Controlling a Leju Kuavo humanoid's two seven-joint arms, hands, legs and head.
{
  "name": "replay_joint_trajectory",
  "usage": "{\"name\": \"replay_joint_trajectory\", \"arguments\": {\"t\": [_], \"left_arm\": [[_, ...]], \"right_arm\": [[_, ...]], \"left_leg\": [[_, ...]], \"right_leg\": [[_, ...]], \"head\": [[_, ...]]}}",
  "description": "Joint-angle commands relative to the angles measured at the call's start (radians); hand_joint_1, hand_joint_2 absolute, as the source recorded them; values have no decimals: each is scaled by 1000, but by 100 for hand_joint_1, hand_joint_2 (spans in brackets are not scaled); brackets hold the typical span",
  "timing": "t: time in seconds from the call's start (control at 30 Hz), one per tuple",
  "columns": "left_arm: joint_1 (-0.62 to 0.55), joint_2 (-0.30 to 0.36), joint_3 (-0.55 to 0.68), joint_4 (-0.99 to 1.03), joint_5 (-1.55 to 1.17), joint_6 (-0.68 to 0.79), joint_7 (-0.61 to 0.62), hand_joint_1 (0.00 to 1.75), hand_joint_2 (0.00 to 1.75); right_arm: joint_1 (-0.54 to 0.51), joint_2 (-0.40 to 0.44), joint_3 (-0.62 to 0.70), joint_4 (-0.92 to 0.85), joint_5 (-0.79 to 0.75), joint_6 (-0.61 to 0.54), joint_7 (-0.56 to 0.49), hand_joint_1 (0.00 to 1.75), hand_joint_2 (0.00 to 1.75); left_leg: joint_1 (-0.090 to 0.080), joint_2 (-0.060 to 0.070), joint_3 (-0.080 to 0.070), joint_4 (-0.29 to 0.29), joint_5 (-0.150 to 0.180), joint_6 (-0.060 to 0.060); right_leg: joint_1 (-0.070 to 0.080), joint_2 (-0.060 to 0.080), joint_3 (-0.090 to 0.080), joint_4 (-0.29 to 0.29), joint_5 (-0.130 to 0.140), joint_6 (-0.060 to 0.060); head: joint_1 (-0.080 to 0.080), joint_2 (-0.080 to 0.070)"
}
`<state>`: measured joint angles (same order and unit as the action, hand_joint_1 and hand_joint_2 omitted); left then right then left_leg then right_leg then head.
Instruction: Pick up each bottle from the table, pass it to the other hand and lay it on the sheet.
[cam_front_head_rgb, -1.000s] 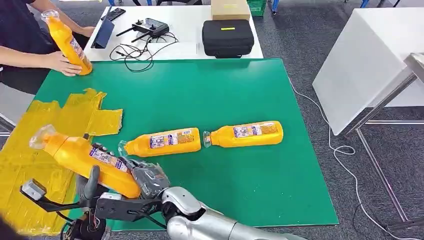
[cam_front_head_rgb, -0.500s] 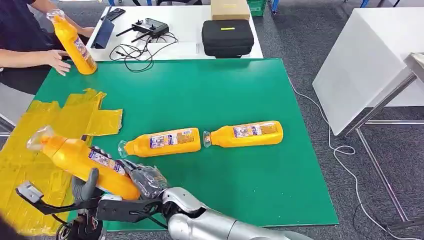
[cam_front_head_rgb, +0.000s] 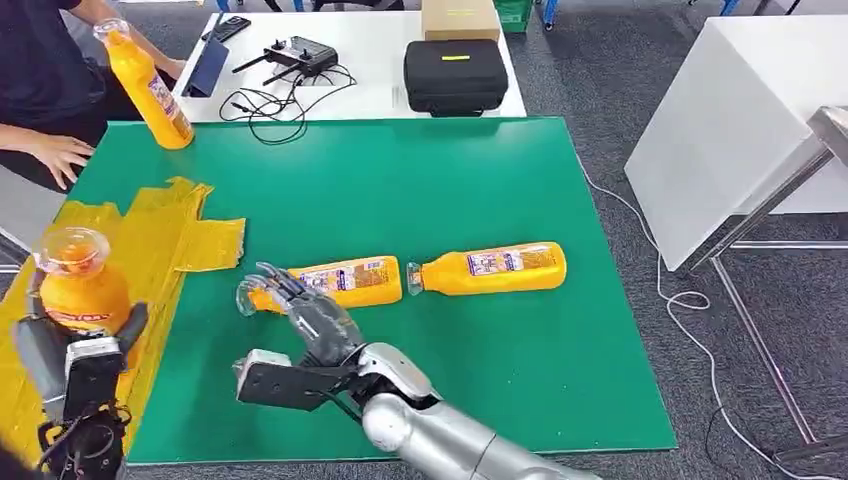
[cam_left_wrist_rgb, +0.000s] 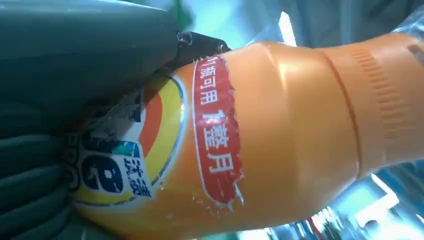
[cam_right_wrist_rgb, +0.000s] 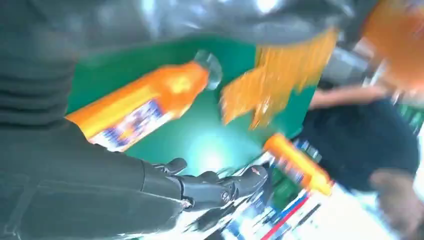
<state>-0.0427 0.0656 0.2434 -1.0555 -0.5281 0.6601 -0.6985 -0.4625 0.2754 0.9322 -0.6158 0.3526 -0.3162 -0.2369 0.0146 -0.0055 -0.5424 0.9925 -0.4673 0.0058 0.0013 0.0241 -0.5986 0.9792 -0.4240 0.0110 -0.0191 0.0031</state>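
Observation:
My left hand (cam_front_head_rgb: 75, 365) grips an orange bottle (cam_front_head_rgb: 78, 290) with a clear cap, holding it upright over the yellow sheet (cam_front_head_rgb: 120, 250) at the table's left; close up the bottle (cam_left_wrist_rgb: 260, 135) shows its label against the hand (cam_left_wrist_rgb: 60, 115). My right hand (cam_front_head_rgb: 305, 315) is open, fingers spread, just in front of the cap end of a lying orange bottle (cam_front_head_rgb: 335, 283). That bottle (cam_right_wrist_rgb: 145, 102) lies beyond the fingers (cam_right_wrist_rgb: 215, 187). A second lying bottle (cam_front_head_rgb: 490, 268) is to its right. A third bottle (cam_front_head_rgb: 145, 85) stands at the far left corner.
A person sits at the far left, one hand (cam_front_head_rgb: 62, 155) resting by the green table's (cam_front_head_rgb: 400, 190) edge. Behind it a white table carries a black case (cam_front_head_rgb: 455, 75), a controller (cam_front_head_rgb: 298, 52), cables and a cardboard box (cam_front_head_rgb: 460, 18). Another white table (cam_front_head_rgb: 740, 130) stands right.
My right hand let go of the bottle and shifted a little forward, fingers spreading. My left hand carried the bottle left and turned it upright. The person released the far bottle and withdrew.

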Motion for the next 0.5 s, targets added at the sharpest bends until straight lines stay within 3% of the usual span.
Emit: {"name": "replay_joint_trajectory", "arguments": {"t": [0.03, 0.27, 0.3, 0.5], "left_arm": [[-21, -58, 242, -46, -381, 38, 0, 175, 175], [-21, -58, 242, -46, -381, 38, 0, 175, 175], [-47, -94, 299, -46, -513, 38, 0, 175, 175], [-132, -121, 438, 89, -868, 38, 0, 175, 175]], "right_arm": [[195, -114, -245, -235, 105, 15, -5, 0, 0], [195, -114, -245, -235, 105, 15, -5, 0, 0], [218, -107, -267, -258, 134, 20, 2, 0, 0], [308, -131, -327, -344, 193, 38, 5, 0, 0]], "left_leg": [[1, -4, 5, -2, -1, 1], [-1, -2, 1, -1, -1, 1], [0, -3, 3, -1, -1, 1], [0, -5, 5, -2, -1, 1]], "right_leg": [[1, -6, 7, -3, -3, 1], [-1, -4, 2, -2, -1, 0], [-1, -6, 5, -2, -2, 1], [-1, -7, 6, -3, -2, 1]], "head": [[0, 0], [0, 0], [1, 0], [0, 0]]}}
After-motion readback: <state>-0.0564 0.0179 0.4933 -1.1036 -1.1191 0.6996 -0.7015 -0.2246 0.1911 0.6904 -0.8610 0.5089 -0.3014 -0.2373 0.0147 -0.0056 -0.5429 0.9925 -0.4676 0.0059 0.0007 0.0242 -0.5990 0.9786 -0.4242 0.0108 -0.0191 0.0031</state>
